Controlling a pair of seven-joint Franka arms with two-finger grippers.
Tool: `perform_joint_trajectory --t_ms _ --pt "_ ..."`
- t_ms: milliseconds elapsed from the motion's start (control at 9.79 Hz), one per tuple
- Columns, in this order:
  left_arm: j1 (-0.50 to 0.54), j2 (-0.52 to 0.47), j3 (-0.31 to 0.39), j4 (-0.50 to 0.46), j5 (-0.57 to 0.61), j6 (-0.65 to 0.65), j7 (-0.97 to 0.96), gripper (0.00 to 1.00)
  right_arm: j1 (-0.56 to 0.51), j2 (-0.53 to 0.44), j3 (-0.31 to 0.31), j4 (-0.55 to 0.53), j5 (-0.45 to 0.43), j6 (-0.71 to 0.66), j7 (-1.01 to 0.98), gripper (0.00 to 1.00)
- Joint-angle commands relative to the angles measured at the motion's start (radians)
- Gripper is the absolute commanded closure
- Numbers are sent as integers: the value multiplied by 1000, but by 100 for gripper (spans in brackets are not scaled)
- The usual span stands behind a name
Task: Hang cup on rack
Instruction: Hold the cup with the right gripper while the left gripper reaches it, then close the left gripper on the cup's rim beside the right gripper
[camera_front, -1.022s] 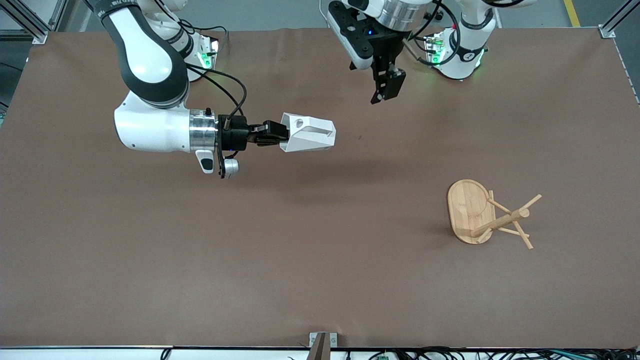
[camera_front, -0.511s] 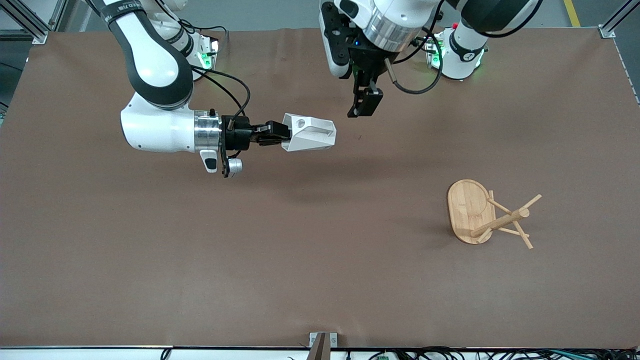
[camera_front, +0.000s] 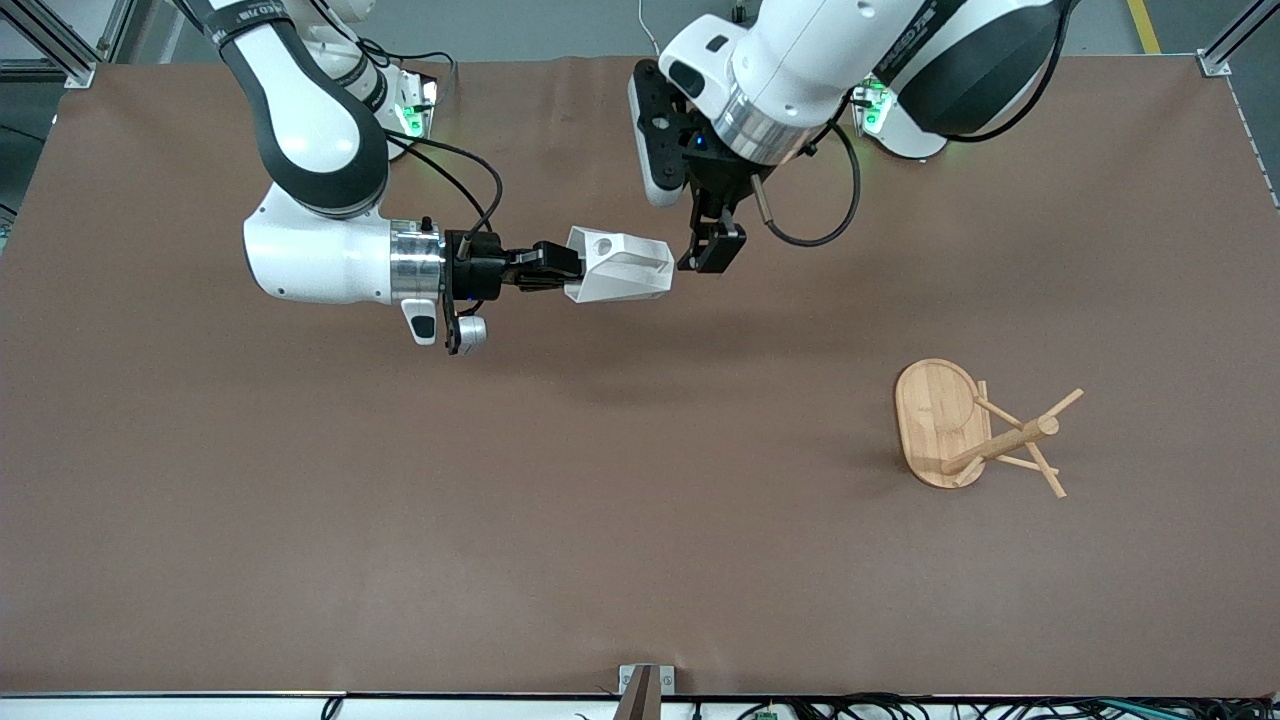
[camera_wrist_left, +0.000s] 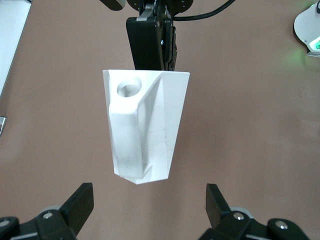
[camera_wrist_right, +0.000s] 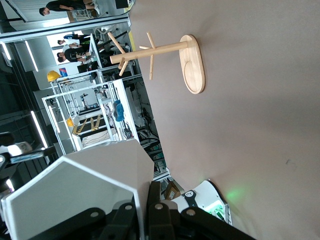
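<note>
The white faceted cup (camera_front: 620, 265) hangs on its side over the brown table, its holed handle tab facing up. My right gripper (camera_front: 556, 268) is shut on the cup's rim wall (camera_wrist_right: 80, 195); in the right wrist view it (camera_wrist_right: 145, 199) pinches that wall. My left gripper (camera_front: 708, 250) is open just off the cup's narrow bottom end. In the left wrist view the cup (camera_wrist_left: 145, 130) hangs straight ahead of the spread left gripper (camera_wrist_left: 147, 196), apart from it. The bamboo rack (camera_front: 1000, 440) stands upright on its oval base (camera_front: 935, 410) toward the left arm's end of the table, also seen as rack (camera_wrist_right: 150, 49).
The brown mat (camera_front: 600, 520) covers the whole table. A small metal bracket (camera_front: 645, 685) sits at the table's edge nearest the front camera. Shelving and people show past the table in the right wrist view.
The left arm has swung down from near its base, and its open gripper has come up to the cup's bottom end. The right arm has held the cup almost still.
</note>
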Motion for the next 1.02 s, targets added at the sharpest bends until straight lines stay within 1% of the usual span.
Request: perform_joint_trajectory --t_ms 0,409,715,919 --pt "-10 42 -5 -9 -25 11 2 0 -7 -20 12 -18 34 11 -21 100" --pt "-22 83 -5 -9 -36 27 39 0 -10 -25 43 -18 34 51 -38 100" --pt "-20 111 -5 -8 -34 55 95 0 -10 -32 46 -18 34 58 -64 100" --pt "-19 111 -5 -11 -36 55 103 0 -7 -34 49 -18 34 63 -64 100"
